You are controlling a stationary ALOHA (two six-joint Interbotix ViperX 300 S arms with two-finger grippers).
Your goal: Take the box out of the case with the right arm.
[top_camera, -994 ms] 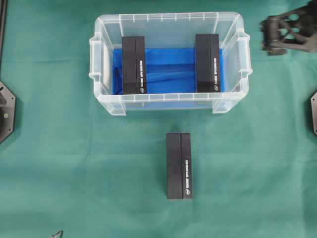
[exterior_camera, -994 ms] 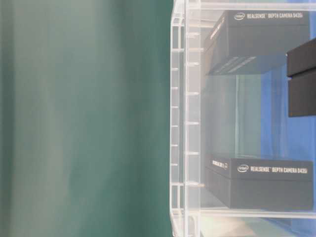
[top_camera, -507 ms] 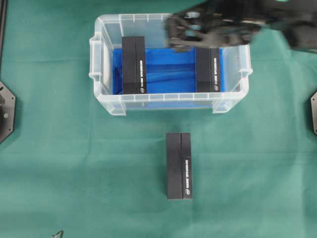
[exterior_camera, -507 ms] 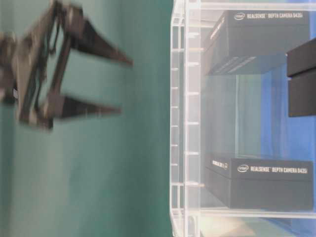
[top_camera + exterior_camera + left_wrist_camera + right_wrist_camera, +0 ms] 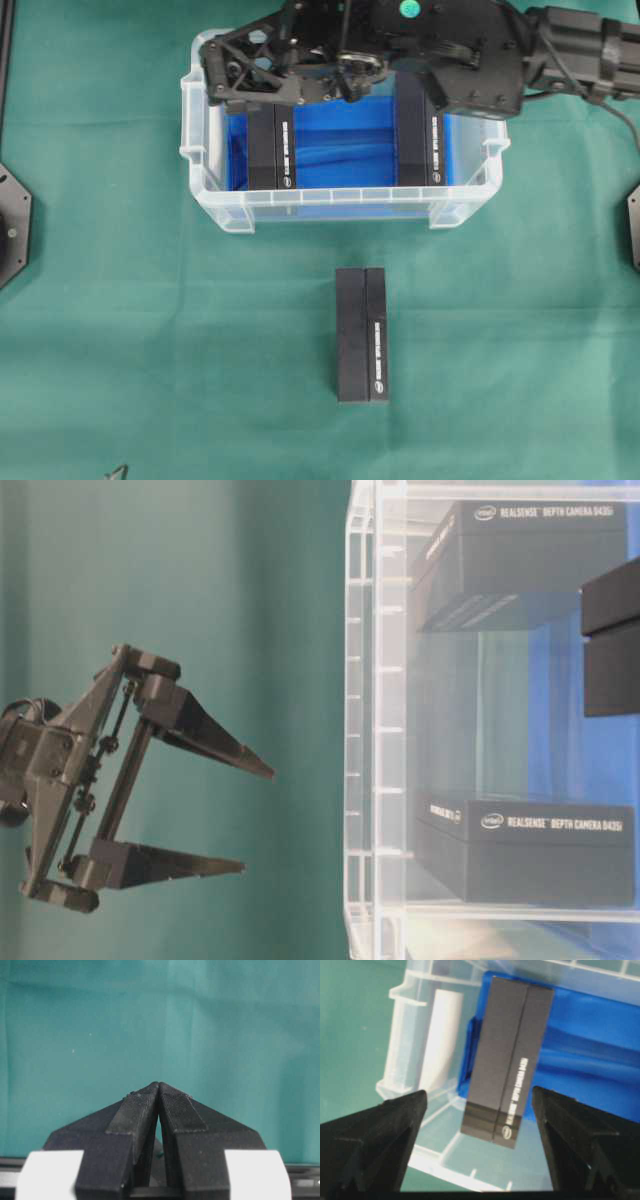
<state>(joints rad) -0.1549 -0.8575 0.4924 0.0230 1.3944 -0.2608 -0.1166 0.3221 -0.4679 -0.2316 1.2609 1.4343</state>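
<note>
The case [image 5: 330,197] is a clear bin with a blue floor at the top middle of the green cloth. Two black boxes stand in it, one at the left [image 5: 271,150] and one at the right [image 5: 420,140]. My right gripper [image 5: 212,75] hangs open above the case's left end, over the left box. The right wrist view shows that box [image 5: 512,1050] below and between the spread fingers, untouched. From table level the right gripper [image 5: 258,820] hovers apart from the case wall [image 5: 362,730]. My left gripper [image 5: 158,1084] is shut on nothing over bare cloth.
A third black box [image 5: 362,335] lies on the cloth in front of the case. Dark mounts sit at the left edge [image 5: 12,225] and the right edge [image 5: 633,225]. The right arm [image 5: 520,60] spans the case's back right corner.
The right arm swung in from the far right, crossed over the case and now has its gripper above the left box. Its jaws stayed open. The boxes have not moved.
</note>
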